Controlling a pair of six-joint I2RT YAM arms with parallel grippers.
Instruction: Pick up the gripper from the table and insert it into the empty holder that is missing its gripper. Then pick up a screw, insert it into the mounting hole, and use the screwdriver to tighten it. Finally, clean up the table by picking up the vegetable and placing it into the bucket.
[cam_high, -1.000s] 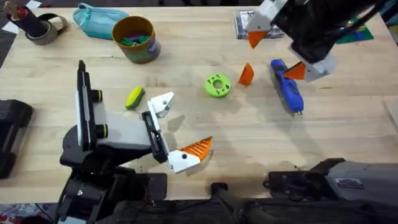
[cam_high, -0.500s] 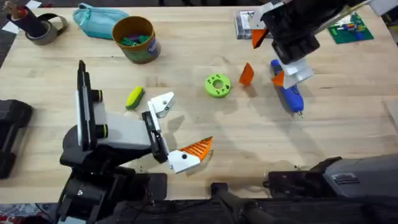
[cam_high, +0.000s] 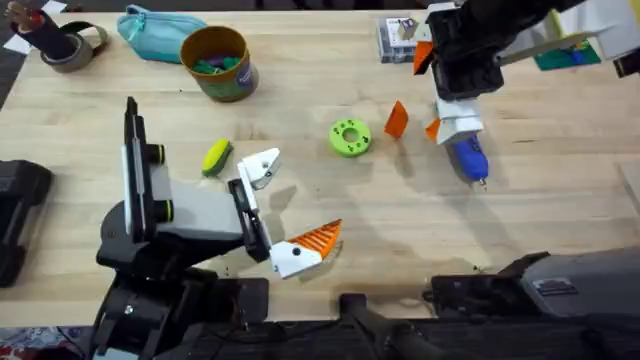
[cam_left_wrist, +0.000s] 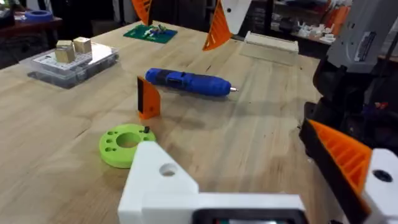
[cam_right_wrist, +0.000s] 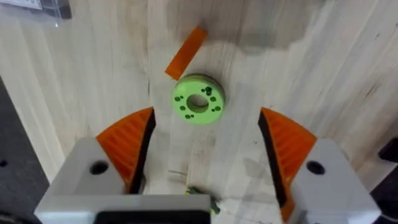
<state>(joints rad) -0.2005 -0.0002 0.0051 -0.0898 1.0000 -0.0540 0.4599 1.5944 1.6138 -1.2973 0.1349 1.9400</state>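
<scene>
Honestly, I worry my right gripper (cam_right_wrist: 202, 165), spread wide with nothing held, could knock the loose orange gripper (cam_high: 397, 118) flat; it stands upright between the green disc (cam_high: 349, 137) and the screwdriver (cam_high: 468, 157).

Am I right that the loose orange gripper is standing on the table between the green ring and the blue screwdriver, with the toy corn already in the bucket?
Not quite: the overhead view shows the corn lying on the table, outside the bucket. The rest holds.
</scene>
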